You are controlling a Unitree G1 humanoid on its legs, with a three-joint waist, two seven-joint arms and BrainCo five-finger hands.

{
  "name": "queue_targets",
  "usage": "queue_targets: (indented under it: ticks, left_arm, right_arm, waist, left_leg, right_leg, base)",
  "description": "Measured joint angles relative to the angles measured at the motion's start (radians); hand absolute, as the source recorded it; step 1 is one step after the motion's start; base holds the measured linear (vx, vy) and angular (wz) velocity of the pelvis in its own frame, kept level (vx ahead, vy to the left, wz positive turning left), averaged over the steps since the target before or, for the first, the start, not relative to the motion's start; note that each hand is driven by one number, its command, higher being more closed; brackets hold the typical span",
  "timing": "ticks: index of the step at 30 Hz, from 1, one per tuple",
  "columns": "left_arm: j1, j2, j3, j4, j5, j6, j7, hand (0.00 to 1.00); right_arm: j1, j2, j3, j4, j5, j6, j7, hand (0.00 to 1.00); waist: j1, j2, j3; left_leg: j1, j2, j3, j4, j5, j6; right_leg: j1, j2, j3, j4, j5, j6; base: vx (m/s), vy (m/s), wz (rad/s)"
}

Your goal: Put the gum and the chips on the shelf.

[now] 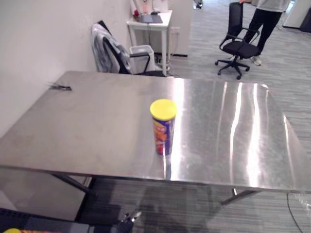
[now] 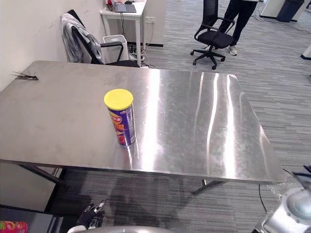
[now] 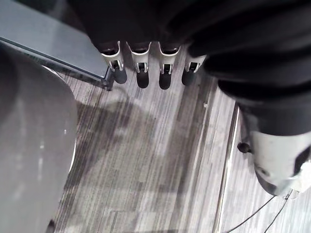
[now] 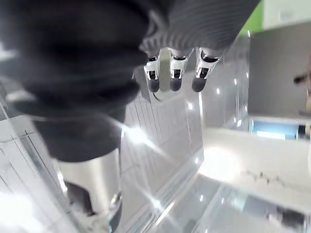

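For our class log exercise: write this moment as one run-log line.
chips can: upright on table, untouched | left robot hand: open, empty | right robot hand: open, empty

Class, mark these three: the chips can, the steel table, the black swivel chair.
Chips can (image 1: 164,133), left eye view, its purple side.
Steel table (image 1: 87,131), left eye view, bare top left of the can.
Swivel chair (image 1: 241,47), left eye view, its seat.

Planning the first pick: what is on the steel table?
A chips can, upright with a yellow lid, stands on the table near its front edge; a small dark object lies far left. The lid hides the can's contents.
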Motion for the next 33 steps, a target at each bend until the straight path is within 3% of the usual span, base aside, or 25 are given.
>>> queue_targets:
  ticks: [1,7,15,22,33]
  left_arm:
    - [0.001,0.000,-0.001,0.000,-0.001,0.000,0.000,0.00]
    - [0.000,0.002,-0.028,-0.010,-0.010,-0.001,-0.010,0.00]
    - [-0.003,0.003,-0.059,-0.021,-0.012,-0.002,-0.033,0.00]
    - [-0.005,0.012,-0.070,-0.017,-0.031,-0.001,-0.052,0.00]
    - [-0.023,0.021,-0.087,0.002,-0.030,-0.002,-0.053,0.00]
  right_arm:
    - [0.002,-0.003,0.017,0.002,0.011,-0.001,0.008,0.00]
    - [0.083,-0.110,0.366,0.051,0.179,-0.003,0.269,0.00]
    - [0.143,-0.184,0.645,0.168,0.366,0.042,0.484,0.00]
    - [0.146,-0.216,0.765,0.189,0.393,0.047,0.565,0.00]
    - [0.064,-0.280,0.882,0.248,0.392,0.068,0.569,0.00]
  waist:
    - [-0.001,0.000,0.000]
    - [0.021,0.005,0.001]
    - [0.046,0.012,0.008]
    - [0.047,0.008,0.011]
    - [0.049,0.005,0.021]
  left_leg:
    - [0.000,0.000,0.000,0.000,0.000,0.000]
    - [0.016,-0.002,0.002,-0.017,0.010,0.004]
    - [0.041,-0.012,-0.002,-0.083,0.053,0.012]
    - [0.033,-0.019,-0.023,-0.113,0.087,0.012]
    - [0.013,-0.014,-0.062,-0.186,0.155,-0.007]
  right_leg:
    - [0.001,0.000,0.000,-0.002,0.000,0.000]
    - [0.015,-0.001,-0.002,-0.019,0.001,0.001]
    - [0.028,-0.007,-0.015,-0.057,0.047,-0.006]
    - [0.036,-0.013,-0.040,-0.084,0.052,-0.001]
    - [0.040,0.000,-0.074,-0.125,0.051,-0.001]
  base:
    - [0.00,0.000,0.00]
    - [0.00,0.000,0.00]
    - [0.00,-0.004,0.04]
    - [-0.03,-0.027,0.09]
    - [-0.06,-0.038,0.09]
